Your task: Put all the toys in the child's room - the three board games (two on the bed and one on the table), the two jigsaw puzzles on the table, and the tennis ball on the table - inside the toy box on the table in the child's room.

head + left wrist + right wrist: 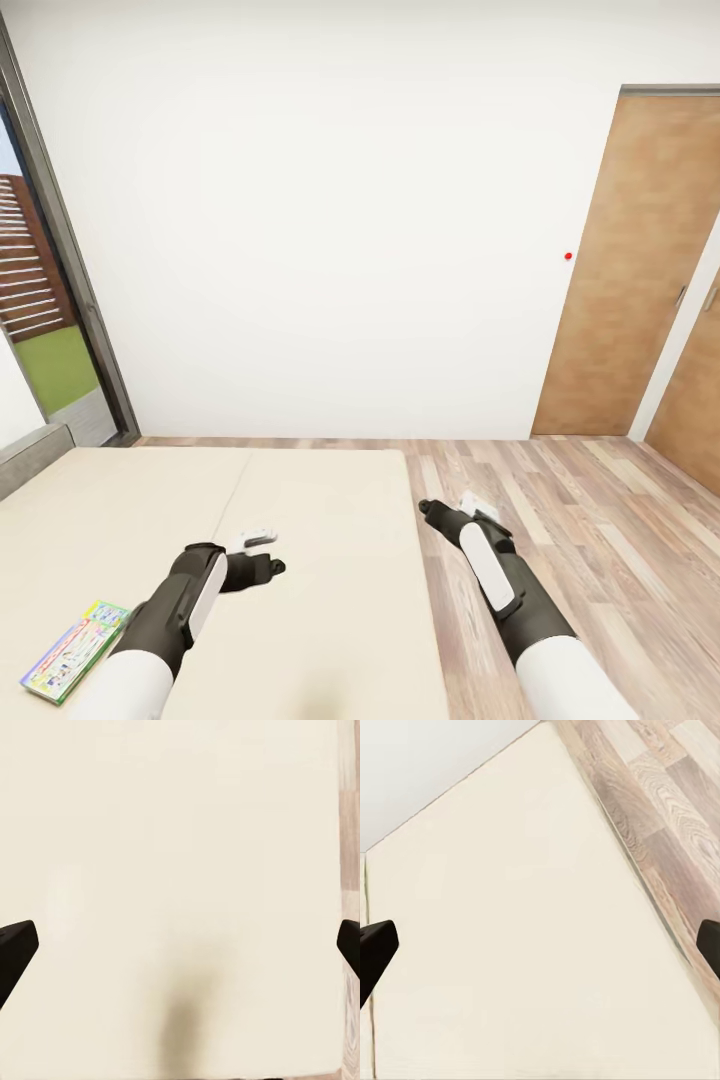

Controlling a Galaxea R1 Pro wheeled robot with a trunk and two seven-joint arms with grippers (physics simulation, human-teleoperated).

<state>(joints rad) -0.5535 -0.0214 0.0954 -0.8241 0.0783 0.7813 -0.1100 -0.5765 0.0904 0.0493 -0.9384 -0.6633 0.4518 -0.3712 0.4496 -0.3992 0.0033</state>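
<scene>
One board game [75, 650], a flat box with a green edge and a pale blue printed cover, lies on the beige mattress of the bed [330, 600] at the near left. My left gripper [273, 553] hovers over the mattress to the right of that box, apart from it. In the left wrist view its dark fingertips [15, 949] stand wide apart over bare mattress [180, 832]: open, holding nothing. My right gripper [448, 505] is over the bed's right edge, open too, fingertips [375, 945] spread above mattress [510, 945] and floor. The table, toy box, jigsaw puzzles and tennis ball are out of view.
A wood-plank floor [600, 540] runs along the bed's right side to a brown door [630, 270]. A white wall [330, 220] stands behind the bed. A tall dark-framed window [50, 300] and the grey headboard [30, 455] are at the left.
</scene>
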